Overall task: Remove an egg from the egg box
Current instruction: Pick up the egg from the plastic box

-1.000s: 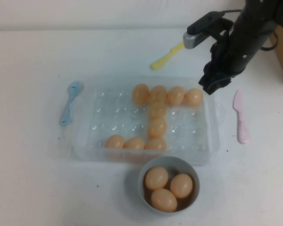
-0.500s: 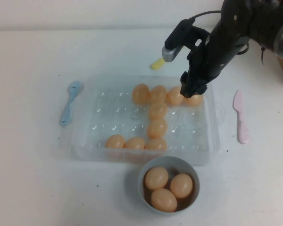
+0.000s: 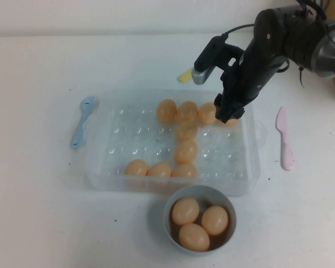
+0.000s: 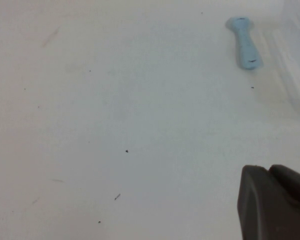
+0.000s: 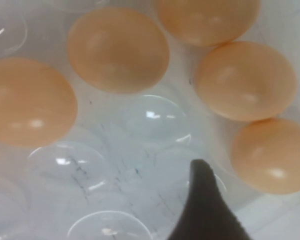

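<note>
The clear plastic egg box (image 3: 128,139) lies mid-table and holds several pale orange eggs. My right gripper (image 3: 226,114) is lowered over its far right corner. In the right wrist view the right gripper (image 5: 255,175) is open, with one dark finger (image 5: 205,205) on each side of the end egg (image 5: 272,155) of the far row, above the dimpled tray floor (image 5: 140,120). In the high view that egg (image 3: 231,120) is mostly hidden under the gripper. My left gripper (image 4: 267,169) shows only in the left wrist view, its fingers together over bare table.
A grey-white bowl (image 3: 170,223) with three eggs stands in front of the tray. A blue spoon (image 3: 82,120) lies left of the tray and shows in the left wrist view (image 4: 244,42). A pink knife (image 3: 285,139) lies right; a yellow utensil (image 3: 185,75) lies behind.
My right arm has swung left and come down from beside the tray's far right corner onto the end egg of the far row. The eggs and the tray have not moved.
</note>
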Controlling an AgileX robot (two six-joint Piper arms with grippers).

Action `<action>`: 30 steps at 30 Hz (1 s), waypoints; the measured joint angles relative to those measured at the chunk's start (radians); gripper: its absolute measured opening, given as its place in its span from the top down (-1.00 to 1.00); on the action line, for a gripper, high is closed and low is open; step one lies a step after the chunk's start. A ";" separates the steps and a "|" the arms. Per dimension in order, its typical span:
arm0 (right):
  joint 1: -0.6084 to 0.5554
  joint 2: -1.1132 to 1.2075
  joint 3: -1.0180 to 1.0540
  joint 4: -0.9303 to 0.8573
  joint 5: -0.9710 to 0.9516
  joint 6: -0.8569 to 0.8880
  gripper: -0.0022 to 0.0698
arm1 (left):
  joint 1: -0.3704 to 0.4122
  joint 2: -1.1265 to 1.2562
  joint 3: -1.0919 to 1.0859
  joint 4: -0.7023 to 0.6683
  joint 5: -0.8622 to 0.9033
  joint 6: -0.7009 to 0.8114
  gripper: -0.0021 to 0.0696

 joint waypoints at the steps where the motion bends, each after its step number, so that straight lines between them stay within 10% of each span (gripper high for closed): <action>1: 0.000 0.005 0.000 0.000 -0.006 0.000 -0.11 | 0.000 0.000 0.000 0.000 0.000 0.000 0.96; 30: 0.000 0.051 0.000 -0.087 -0.087 0.052 -0.11 | 0.000 0.000 0.000 0.000 0.000 0.000 0.96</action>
